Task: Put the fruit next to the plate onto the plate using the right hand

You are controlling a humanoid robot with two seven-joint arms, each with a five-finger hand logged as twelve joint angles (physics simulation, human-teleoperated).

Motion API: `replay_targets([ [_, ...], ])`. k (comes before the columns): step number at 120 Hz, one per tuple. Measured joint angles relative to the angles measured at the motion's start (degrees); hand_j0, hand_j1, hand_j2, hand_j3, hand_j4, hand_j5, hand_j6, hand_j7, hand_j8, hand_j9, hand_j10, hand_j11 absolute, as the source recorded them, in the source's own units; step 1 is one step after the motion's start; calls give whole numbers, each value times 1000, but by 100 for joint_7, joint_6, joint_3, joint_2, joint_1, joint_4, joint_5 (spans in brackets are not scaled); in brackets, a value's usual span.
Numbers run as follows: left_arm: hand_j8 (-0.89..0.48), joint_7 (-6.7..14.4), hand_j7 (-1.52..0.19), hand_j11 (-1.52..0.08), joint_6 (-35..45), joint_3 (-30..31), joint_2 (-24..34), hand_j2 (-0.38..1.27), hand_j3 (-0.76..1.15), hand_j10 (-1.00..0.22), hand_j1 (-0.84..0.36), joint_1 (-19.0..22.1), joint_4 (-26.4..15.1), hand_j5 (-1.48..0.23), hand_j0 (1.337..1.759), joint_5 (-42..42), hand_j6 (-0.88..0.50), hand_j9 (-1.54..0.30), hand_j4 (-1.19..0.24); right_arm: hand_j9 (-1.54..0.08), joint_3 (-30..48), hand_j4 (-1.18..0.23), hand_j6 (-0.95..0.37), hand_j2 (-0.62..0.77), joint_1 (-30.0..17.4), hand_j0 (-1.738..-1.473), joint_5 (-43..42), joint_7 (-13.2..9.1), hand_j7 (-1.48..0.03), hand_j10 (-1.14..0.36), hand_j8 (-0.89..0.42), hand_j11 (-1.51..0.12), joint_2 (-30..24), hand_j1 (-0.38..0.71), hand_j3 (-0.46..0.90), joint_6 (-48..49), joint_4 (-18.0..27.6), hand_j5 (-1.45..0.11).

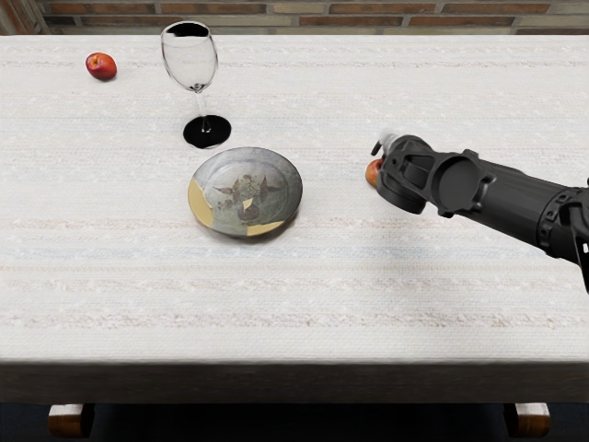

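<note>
While reaching across the tabletop [386, 276], covering with the right hand [398, 170] most of the fruit [372, 172], lying right of the plate [276, 173], off it; cannot tell whether gripping or loose.

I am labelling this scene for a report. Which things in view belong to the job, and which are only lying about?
Belong to the job: the fruit, mostly hidden by the right hand; the plate to its left.
Only lying about: the wine glass behind the plate; the red apple, far left on the table.
</note>
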Motion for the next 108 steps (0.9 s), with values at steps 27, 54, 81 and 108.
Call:
replay_targets([
  [27, 0, 0, 0, 0, -1, 0, 0, 0, 0, 0, 349, 0, 0, 0, 1658, 0, 0, 0, 0, -539, 4, -416, -416, -81, -5, -1658, -61, 0, -538, -415, -416, -539, 0, 147, 0, 0, 6, -539],
  [54, 0, 0, 0, 0, -1, -1, 0, 0, 0, 0, 349, 0, 0, 0, 1658, 0, 0, 0, 0, -573, -9, -442, -442, -86, -36, -1658, -173, 0, -572, -441, -442, -573, 0, 178, 0, -48, 5, -573],
  [81, 0, 0, 0, 0, -1, 0, 0, 0, 0, 0, 349, 0, 0, 0, 1658, 0, 0, 0, 0, -591, -26, -456, -457, -89, -80, -1658, -303, 0, -591, -456, -456, -591, 0, 196, 0, -113, 6, -592],
  [108, 0, 0, 0, 0, 0, -1, 0, 0, 0, 0, 349, 0, 0, 0, 1658, 0, 0, 0, 0, -602, -31, -470, -458, -90, -86, -1658, -322, 0, -605, -470, -471, -602, 0, 207, -1, -114, 50, -602],
])
